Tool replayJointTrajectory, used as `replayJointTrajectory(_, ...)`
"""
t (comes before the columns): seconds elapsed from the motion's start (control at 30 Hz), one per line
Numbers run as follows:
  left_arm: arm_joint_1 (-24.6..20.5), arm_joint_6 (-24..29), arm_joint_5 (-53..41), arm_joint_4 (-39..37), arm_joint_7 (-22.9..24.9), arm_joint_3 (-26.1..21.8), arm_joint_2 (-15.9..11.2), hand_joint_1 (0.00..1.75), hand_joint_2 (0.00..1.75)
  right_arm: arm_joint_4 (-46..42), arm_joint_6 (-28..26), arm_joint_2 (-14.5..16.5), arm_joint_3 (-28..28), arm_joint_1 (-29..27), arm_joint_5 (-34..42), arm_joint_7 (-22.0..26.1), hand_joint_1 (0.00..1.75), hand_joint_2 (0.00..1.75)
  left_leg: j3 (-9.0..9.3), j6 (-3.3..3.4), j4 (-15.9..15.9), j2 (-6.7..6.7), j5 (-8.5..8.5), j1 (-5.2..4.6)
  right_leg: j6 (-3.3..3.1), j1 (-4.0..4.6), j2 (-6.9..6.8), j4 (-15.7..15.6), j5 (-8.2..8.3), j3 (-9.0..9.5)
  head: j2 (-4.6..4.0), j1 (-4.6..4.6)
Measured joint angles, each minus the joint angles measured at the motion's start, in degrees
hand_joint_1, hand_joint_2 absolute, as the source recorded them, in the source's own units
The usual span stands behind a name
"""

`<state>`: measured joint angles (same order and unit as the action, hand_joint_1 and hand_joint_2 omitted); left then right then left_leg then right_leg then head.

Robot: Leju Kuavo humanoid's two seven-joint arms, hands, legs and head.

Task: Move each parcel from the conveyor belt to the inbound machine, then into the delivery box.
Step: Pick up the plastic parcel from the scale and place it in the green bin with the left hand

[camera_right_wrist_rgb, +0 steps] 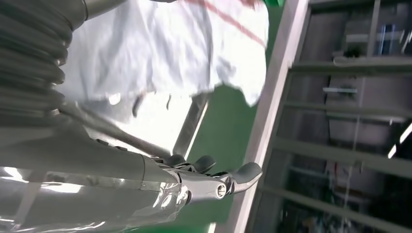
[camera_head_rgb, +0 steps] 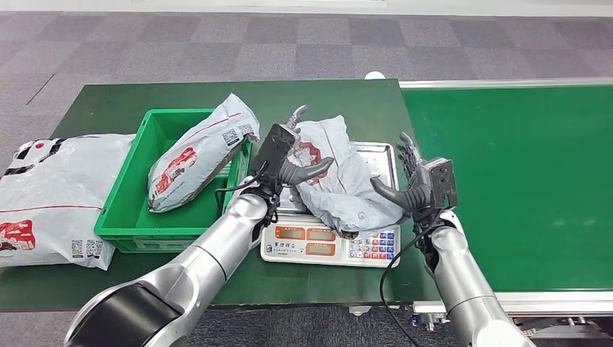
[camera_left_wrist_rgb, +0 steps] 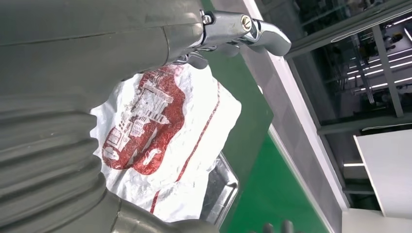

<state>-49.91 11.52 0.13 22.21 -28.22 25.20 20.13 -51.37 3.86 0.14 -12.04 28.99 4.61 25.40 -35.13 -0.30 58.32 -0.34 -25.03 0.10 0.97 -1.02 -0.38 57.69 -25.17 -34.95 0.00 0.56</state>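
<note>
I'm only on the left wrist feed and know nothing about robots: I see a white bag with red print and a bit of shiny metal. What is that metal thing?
Observer: It's the pan of a weighing scale with orange displays and a keypad; the parcel on the scale lies on it.
Operator: Is the robot holding that bag?
Observer: The left hand sits at one side of it and the right hand at the other, fingers spread; I cannot tell if either truly grips.
Operator: Are there other bags?
Observer: Yes, one leans in a green crate beside the scale, and a larger one lies on the table past the crate.
</note>
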Motion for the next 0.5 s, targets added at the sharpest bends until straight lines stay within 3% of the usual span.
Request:
replayJointTrajectory(0.1, -0.07, 0.14, -0.33, -0.01, 0.01, 0.05, 0.14, 0.0, 1.75, 1.44, -0.77, -0.26, 0.59, 0.96, -0.29, 0.26, 0.0, 1.75, 0.0, 0.0, 0.0, 0.0, 0.0, 0.0, 0.0, 0.0, 0.0, 0.0, 0.0, 0.0, 0.0, 0.0)
replayJointTrajectory(0.27, -0.21, 0.44, -2.53, -0.01, 0.53, 0.97, 0.32, 0.0, 1.75, 2.79, -9.1, -0.54, 1.79, 1.66, -3.63, 0.8, 0.0, 1.75, 0.0, 0.0, 0.01, -0.04, 0.0, 0.0, 0.0, 0.0, -0.04, 0.0, 0.0, 0.0, 0.0, 0.0)
replayJointTrajectory(0.4, -0.23, 0.48, -3.25, 0.0, 0.92, 1.54, 0.4, 0.0, 1.75, 3.04, -11.66, -0.72, 2.26, 1.9, -4.84, 0.79, 0.0, 1.75, 0.0, 0.0, 0.01, -0.05, 0.0, 0.0, 0.0, 0.0, -0.05, 0.0, 0.0, 0.0, 0.0, 0.0)
replayJointTrajectory(0.5, -0.55, 0.06, -8.12, 0.03, 3.07, 5.68, 0.56, 0.0, 1.75, 3.5, -20.84, -1.65, 5.05, 2.29, -9.92, 0.93, 0.0, 1.75, 0.0, 0.01, 0.01, -0.02, -0.01, -0.03, 0.0, -0.02, -0.01, 0.0, 0.0, 0.0, 0.0, 0.01)
